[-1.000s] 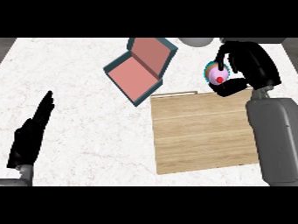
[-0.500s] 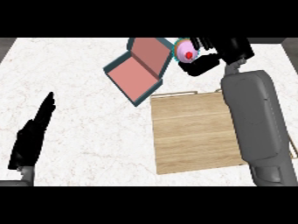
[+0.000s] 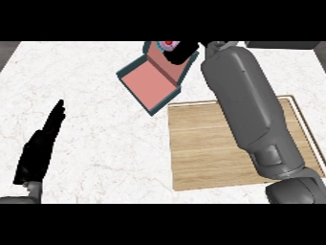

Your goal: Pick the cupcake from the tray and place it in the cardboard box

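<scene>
The cupcake (image 3: 168,45), pink and white, shows only in part over the far end of the cardboard box (image 3: 148,84), which is teal outside, pink inside and lies open at the back of the counter. My right hand (image 3: 184,52) is curled round the cupcake and hides most of it, and its grey forearm stretches across the wooden tray (image 3: 202,143). No object shows on the tray's visible surface. My left hand (image 3: 41,144) rests open at the lower left, fingers pointing up, far from the box.
The white marble counter (image 3: 88,72) spreads left of the box and tray. A dark grey object (image 3: 284,44) sits at the counter's back right edge. Dark floor shows beyond the counter's left and right edges.
My right hand has carried the cupcake from above the tray's far edge leftward and farther back, to over the box. The left hand has stayed in place.
</scene>
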`<state>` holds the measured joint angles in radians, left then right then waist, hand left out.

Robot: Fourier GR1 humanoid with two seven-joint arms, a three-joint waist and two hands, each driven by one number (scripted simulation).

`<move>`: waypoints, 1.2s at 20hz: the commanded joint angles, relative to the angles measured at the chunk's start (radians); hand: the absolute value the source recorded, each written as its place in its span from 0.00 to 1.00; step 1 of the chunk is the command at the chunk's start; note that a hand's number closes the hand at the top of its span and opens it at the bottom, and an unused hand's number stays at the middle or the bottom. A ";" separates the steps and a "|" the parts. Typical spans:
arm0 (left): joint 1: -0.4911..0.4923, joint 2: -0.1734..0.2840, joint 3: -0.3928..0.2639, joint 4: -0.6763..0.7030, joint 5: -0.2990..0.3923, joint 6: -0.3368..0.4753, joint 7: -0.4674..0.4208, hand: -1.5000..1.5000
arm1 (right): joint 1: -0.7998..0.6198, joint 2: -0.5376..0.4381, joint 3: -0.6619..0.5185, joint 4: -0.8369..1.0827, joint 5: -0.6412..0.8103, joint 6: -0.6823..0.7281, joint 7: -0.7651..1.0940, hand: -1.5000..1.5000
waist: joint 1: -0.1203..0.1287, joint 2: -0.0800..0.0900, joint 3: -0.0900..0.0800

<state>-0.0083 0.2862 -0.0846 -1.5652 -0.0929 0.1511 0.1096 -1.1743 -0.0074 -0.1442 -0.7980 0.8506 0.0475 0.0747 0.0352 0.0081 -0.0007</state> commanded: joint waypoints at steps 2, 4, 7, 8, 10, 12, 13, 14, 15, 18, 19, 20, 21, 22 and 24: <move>-0.086 0.001 0.019 0.039 0.004 -0.018 0.050 0.50 | -0.118 0.007 0.027 0.246 -0.035 -0.102 0.007 1.00 | 0.016 0.007 0.000; -0.093 -0.024 -0.017 0.040 -0.031 0.000 0.049 0.50 | -0.183 0.007 0.033 0.308 -0.060 -0.095 0.040 1.00 | 0.019 0.007 0.000; -0.047 0.029 0.040 0.051 0.025 -0.061 -0.030 0.50 | -0.169 0.007 0.025 0.414 -0.039 -0.150 -0.012 1.00 | 0.039 0.015 -0.001; -0.074 -0.010 -0.005 0.024 -0.009 -0.030 0.025 0.50 | -0.164 0.007 0.062 0.449 -0.044 -0.171 -0.021 1.00 | 0.047 0.016 0.000; -0.061 -0.018 0.004 0.052 -0.004 -0.029 -0.035 0.50 | -0.206 0.007 0.032 0.496 -0.045 -0.178 0.024 1.00 | 0.056 0.023 -0.001; -0.056 -0.015 -0.010 0.037 -0.011 -0.039 -0.028 0.50 | -0.155 0.007 0.030 0.535 -0.088 -0.223 0.013 0.00 | 0.065 0.023 0.000; -0.060 0.016 0.012 0.013 0.011 -0.065 -0.006 0.50 | -0.166 0.007 0.010 0.548 -0.096 -0.228 0.027 0.00 | 0.077 0.027 0.000; -0.113 -0.026 0.003 0.107 -0.013 -0.034 -0.034 0.50 | -0.217 0.007 0.035 0.569 -0.123 -0.213 0.054 0.00 | 0.066 0.025 -0.001; -0.080 -0.023 -0.030 0.027 -0.025 -0.042 -0.005 0.50 | -0.145 0.007 0.037 0.576 -0.116 -0.281 -0.014 0.00 | 0.075 0.025 0.000; -0.080 -0.059 -0.043 0.044 -0.041 -0.013 -0.022 0.50 | -0.195 0.007 0.013 0.597 -0.159 -0.275 -0.018 0.00 | 0.085 0.027 0.000; -0.089 -0.028 -0.006 0.058 -0.016 -0.035 -0.028 0.50 | -0.186 0.007 0.001 0.595 -0.157 -0.283 -0.051 0.00 | 0.076 0.029 0.000; -0.108 -0.029 -0.009 0.059 -0.011 -0.046 -0.018 0.50 | -0.175 0.007 -0.016 0.594 -0.202 -0.311 -0.072 0.00 | 0.089 0.030 0.000; -0.096 -0.026 0.006 0.061 -0.006 -0.039 -0.015 0.50 | -0.174 0.007 -0.044 0.575 -0.210 -0.312 -0.100 0.00 | 0.069 0.028 0.001; -0.100 -0.057 -0.021 0.084 -0.044 -0.002 -0.023 0.50 | -0.153 0.007 -0.068 0.561 -0.233 -0.362 -0.127 0.00 | 0.068 0.034 0.001; -0.110 -0.023 0.003 0.070 -0.005 -0.050 -0.009 0.50 | -0.145 0.007 -0.125 0.533 -0.294 -0.433 -0.145 0.00 | 0.064 0.030 0.002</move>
<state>-0.1032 0.2567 -0.0922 -1.5028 -0.1094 0.1141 0.0917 -1.3361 0.0000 -0.1949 -0.2392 0.6347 -0.2975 -0.0172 0.1075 0.0366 0.0000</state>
